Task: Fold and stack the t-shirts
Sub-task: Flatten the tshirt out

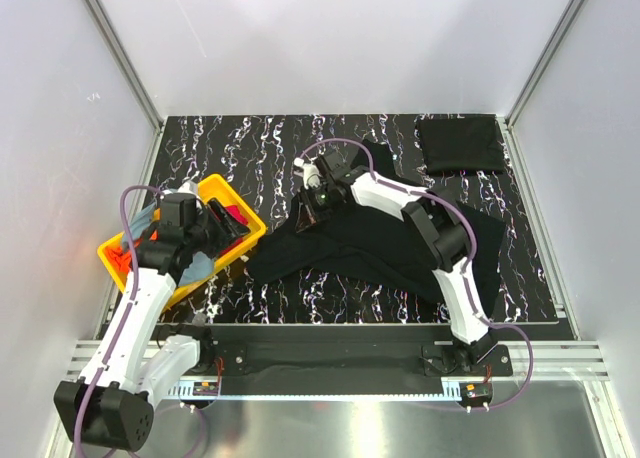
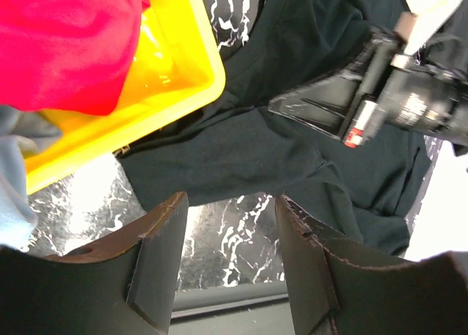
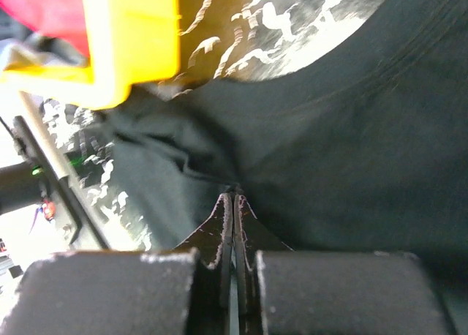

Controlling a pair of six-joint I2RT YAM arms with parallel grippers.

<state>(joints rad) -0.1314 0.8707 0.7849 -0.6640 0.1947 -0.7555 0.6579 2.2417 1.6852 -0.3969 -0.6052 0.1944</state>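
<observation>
Find loose black cloth t-shirt (image 1: 350, 246) spread mid tabletop (image 1: 250, 148), beside yellow plastic tray (image 2: 189, 53). Note right claw (image 3: 232, 203) pressed fully together, pinching puckered shirt fold; left claw (image 2: 230, 207) half apart, empty, above tray's right end. Lift slowly, keep pinch firm, flatten before folding.

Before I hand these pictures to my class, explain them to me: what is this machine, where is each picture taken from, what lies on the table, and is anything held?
Two robot arms are bolted at the near edge of a marbled table. The wide picture looks down from above; each of the other two comes from a camera on one wrist. A black t-shirt lies spread out, a folded black shirt sits at the far right corner, and a yellow tray holds magenta cloth and grey-blue cloth. The right gripper is shut, pinching the spread shirt; the left gripper is open, empty.
</observation>
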